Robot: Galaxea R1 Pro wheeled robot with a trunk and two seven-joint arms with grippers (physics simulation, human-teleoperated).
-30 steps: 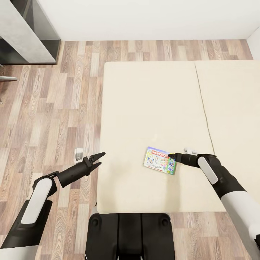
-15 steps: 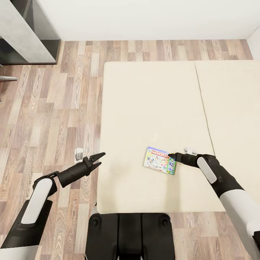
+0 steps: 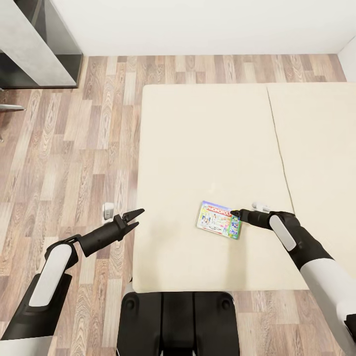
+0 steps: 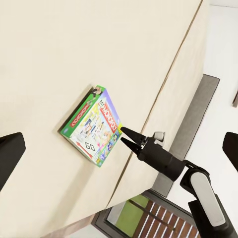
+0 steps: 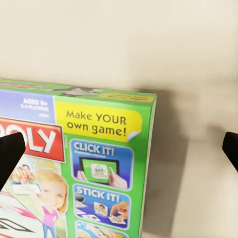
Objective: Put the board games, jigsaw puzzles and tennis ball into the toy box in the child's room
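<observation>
Lying flat on the beige mattress of the bed (image 3: 207, 143), the Monopoly board game (image 3: 218, 219) is seen just ahead of the right hand (image 3: 234, 214), whose fingertips are level with the box's near short edge. In the left wrist view the same box (image 4: 93, 125) is shown face up, with the right hand (image 4: 124, 137) almost at its green edge and its two pointed fingers parted by a narrow gap; whether they touch the box cannot be told. From the right wrist camera the box's corner (image 5: 74, 163) is seen at close range, with the yellow "Make YOUR own game!" label readable and the dark finger pads at either border, spread apart. The left hand (image 3: 135, 218) is held over the bed's side edge, well apart from the game, with its fingers parted and nothing between them. Wood-plank floor (image 3: 69, 158) is seen beyond the left hand.
</observation>
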